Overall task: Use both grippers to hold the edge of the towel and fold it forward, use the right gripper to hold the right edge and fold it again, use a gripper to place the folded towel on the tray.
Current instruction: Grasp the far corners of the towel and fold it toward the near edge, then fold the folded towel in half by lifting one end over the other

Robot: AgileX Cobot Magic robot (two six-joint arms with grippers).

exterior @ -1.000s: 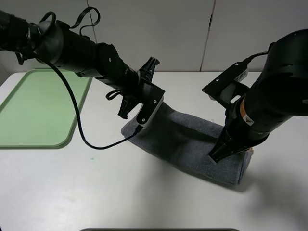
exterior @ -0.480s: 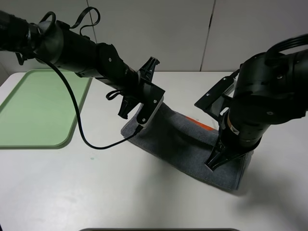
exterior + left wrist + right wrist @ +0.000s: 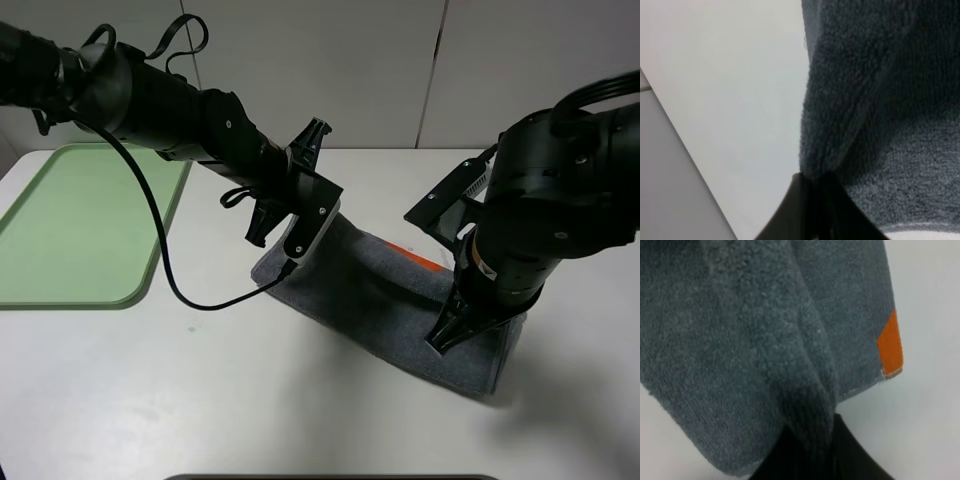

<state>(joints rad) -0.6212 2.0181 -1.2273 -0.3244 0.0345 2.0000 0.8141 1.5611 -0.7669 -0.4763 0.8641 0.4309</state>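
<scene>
Tray (image 3: 70,230): green, unloaded, lying on the white worktop (image 3: 200,400) at the far left of the high view. Towel (image 3: 370,300): dark grey, on the worktop to the right of the tray and apart from it, set at a slant, with most of its area flat. Left tool (image 3: 290,255): it stands at the towel end nearer the tray. The left wrist view shows its dark tips drawn narrow together, with a ridge of cloth pinched between them and rising out of the grip. Orange tag (image 3: 890,347): it sits at the towel's edge on the side farther from the tray and is not covered. Right tool (image 3: 447,335): it stands at the towel end farther from the tray. The right wrist view shows it closed tight on a gathered fold of the same cloth. Assessment: the first step, the two-handed forward fold, appears to be in hand. Both grips look made; whether any part of the cloth is already layered cannot be told for certain. Next move, as judged: if the held edge has already been carried forward over the flat part, only the release is left, and both grippers should open and let go of it. If not, both arms should first carry it forward together at matched height and pace until the edges meet, then lower and release. The second fold and the transfer to the tray are outstanding.
</scene>
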